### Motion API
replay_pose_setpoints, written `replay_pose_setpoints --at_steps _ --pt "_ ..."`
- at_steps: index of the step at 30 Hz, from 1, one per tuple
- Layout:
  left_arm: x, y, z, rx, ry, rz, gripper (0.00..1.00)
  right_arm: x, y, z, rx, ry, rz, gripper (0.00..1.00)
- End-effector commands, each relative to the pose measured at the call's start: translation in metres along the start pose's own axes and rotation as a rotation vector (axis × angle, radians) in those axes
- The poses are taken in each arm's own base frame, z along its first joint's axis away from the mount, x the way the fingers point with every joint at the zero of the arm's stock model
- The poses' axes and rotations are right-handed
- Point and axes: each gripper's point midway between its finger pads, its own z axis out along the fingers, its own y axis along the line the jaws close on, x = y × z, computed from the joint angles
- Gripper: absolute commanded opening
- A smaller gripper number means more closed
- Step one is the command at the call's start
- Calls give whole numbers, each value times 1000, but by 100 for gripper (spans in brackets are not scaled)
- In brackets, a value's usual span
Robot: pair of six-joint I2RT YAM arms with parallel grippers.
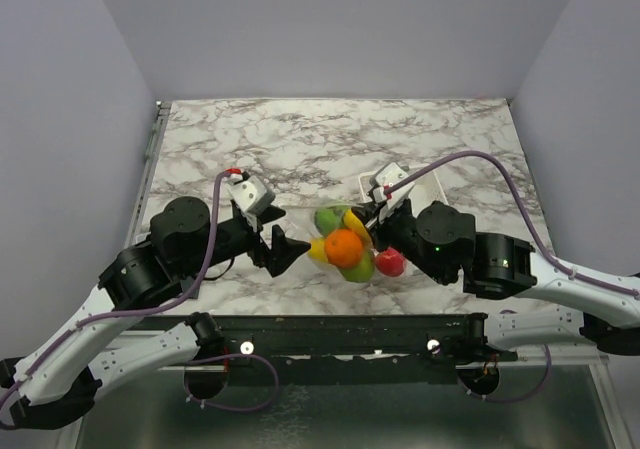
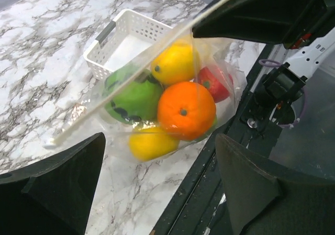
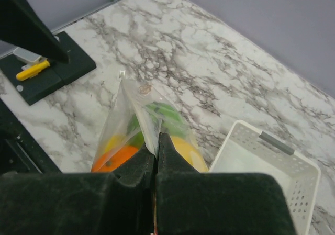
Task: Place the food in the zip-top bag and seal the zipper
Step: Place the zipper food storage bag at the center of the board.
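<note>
the right fingers (image 3: pixel 156 154) are pressed tight on the top edge of the zip-top bag (image 3: pixel 128 107), at one end of the zipper (image 2: pixel 131 67). the left fingers (image 1: pixel 292 251) stand wide, holding nothing, just short of the bag's other side. the food sits inside the bag, between the two: an orange (image 2: pixel 186 109), a green ball (image 2: pixel 133 99), yellow pieces (image 2: pixel 175 62) and a red one (image 2: pixel 214 80). beyond the bag from the left fingers sits a white tray (image 2: pixel 125 28), close to it. the near edge of the bench (image 1: pixel 300 139) runs just beside the bag, and bare marble stretches past the tray to the far wall.

Overhead and wrist views sharing bag (image 1: pixel 346 247)
</note>
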Motion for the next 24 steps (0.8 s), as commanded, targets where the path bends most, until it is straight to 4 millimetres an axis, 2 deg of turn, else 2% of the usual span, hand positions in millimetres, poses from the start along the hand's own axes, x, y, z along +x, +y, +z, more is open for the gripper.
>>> replay_pose_setpoints --at_steps 1,9,17,21,24 --pt "-5 -6 4 41 2 42 88 -12 21 -13 -158 -11 66 0" --pt "-2 -19 14 132 21 87 95 -11 42 -30 -317 1 100 1" --pt "9 -23 28 173 53 101 95 -17 63 -43 -459 -28 117 1" --pt "17 -36 29 263 82 97 94 -21 66 -46 -487 -49 130 1" --pt "27 -42 28 303 104 94 89 -25 67 -49 -502 -66 143 1"
